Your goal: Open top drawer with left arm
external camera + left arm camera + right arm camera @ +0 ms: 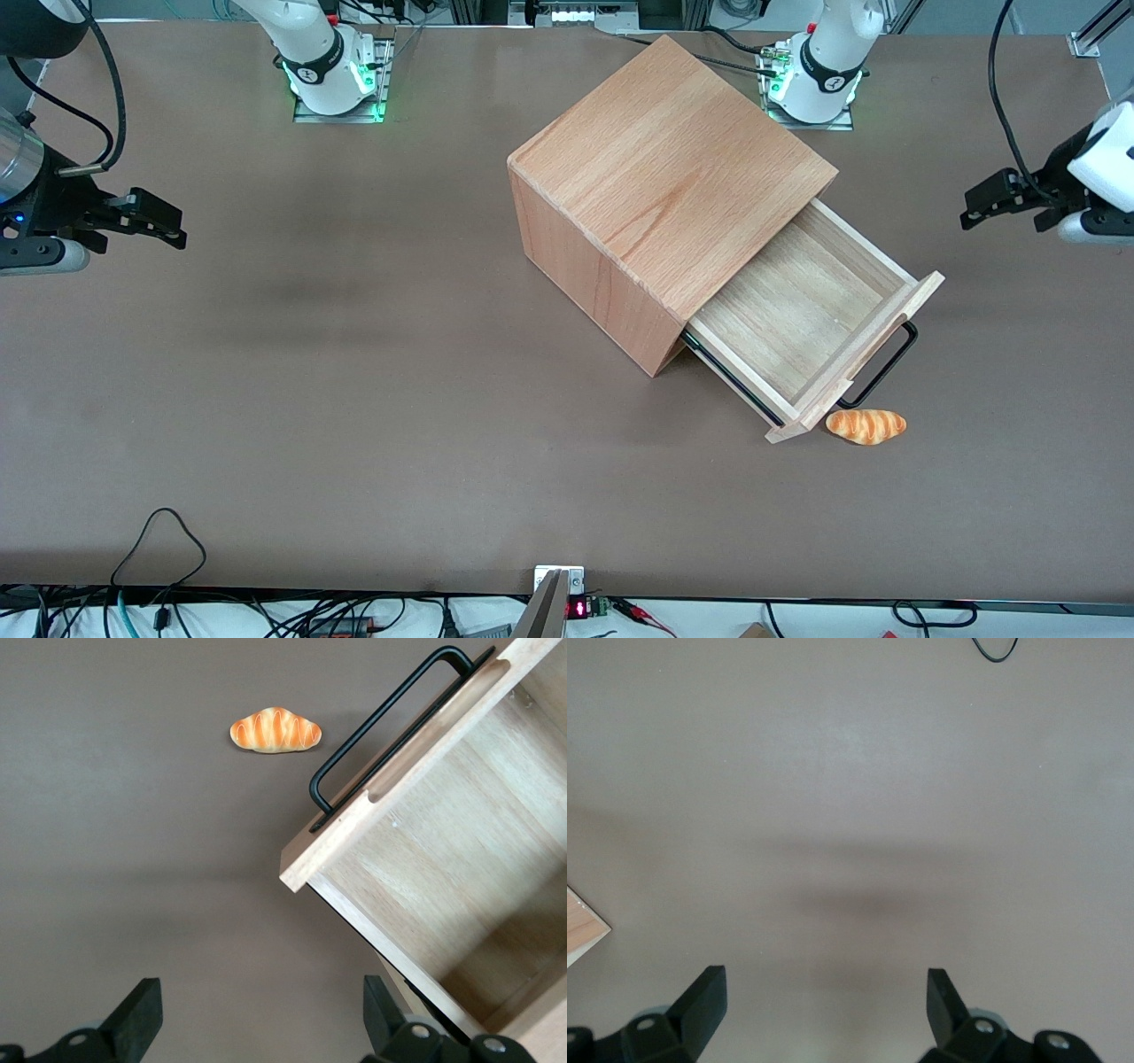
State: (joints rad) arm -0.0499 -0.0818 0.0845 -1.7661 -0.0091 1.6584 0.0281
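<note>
The top drawer (802,306) of the big wooden cube (664,168) stands pulled far out, its pale plank interior bare and its thin black bar handle (886,363) on the flat front. In the left wrist view the drawer (443,868) and its handle (381,722) show from above. My left arm's gripper (974,208) hangs above the table toward the working arm's end, apart from the drawer and farther from the front camera than its handle. It is open and empty, its fingers (137,1014) wide apart over bare table.
A small orange croissant-shaped bread (866,425) lies on the brown table (354,399) just in front of the drawer front, nearer the front camera than the handle; it also shows in the left wrist view (275,730). Cables lie along the table's near edge.
</note>
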